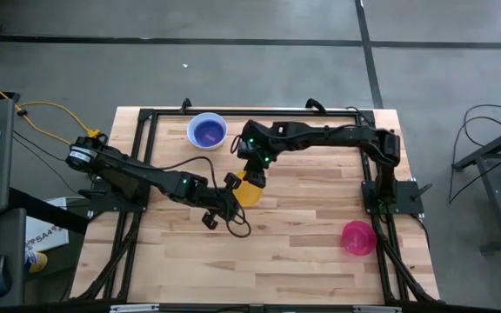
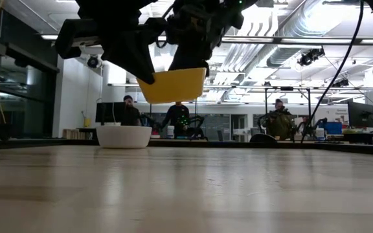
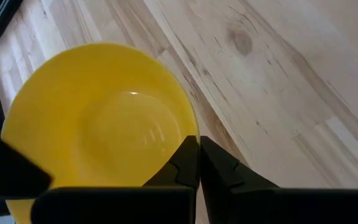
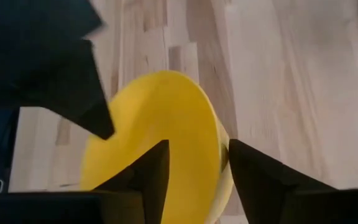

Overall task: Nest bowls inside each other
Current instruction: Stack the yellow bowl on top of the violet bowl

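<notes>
Midair above the tabletop (image 1: 303, 217): yellow bowl (image 1: 249, 191), left hand (image 3: 197, 163) pinched tight on its rim; right hand (image 4: 194, 163) partly open, fingers straddling the opposite rim.

Bright ceiling lights (image 2: 316, 13) flared over the room while the arms hung in silhouette and the near wooden surface (image 2: 186, 194) lay blurred.
</notes>
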Controlling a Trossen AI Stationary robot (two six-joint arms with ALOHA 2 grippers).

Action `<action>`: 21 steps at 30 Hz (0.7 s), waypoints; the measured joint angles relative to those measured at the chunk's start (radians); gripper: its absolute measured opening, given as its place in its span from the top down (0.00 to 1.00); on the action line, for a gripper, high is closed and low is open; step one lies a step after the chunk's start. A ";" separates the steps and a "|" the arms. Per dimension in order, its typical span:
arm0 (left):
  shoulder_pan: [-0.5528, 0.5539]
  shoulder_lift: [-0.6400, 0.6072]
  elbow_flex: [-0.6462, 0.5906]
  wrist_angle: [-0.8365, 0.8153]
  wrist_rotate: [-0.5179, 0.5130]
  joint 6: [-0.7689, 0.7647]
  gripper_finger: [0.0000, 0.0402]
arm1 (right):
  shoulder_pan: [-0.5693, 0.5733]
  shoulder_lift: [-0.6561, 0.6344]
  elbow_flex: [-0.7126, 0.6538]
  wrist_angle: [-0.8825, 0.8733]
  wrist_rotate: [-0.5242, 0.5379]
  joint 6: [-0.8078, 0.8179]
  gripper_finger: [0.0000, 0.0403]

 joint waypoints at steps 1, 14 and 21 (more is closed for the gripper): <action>0.000 0.000 0.000 -0.001 0.001 -0.002 1.00 | -0.003 -0.011 0.000 0.000 -0.001 0.000 0.60; 0.013 0.000 0.000 -0.008 0.015 -0.008 1.00 | -0.043 -0.182 0.002 -0.005 0.121 -0.011 0.60; 0.124 -0.009 0.000 -0.095 0.052 -0.064 1.00 | -0.047 -0.226 0.002 -0.079 0.153 0.006 0.60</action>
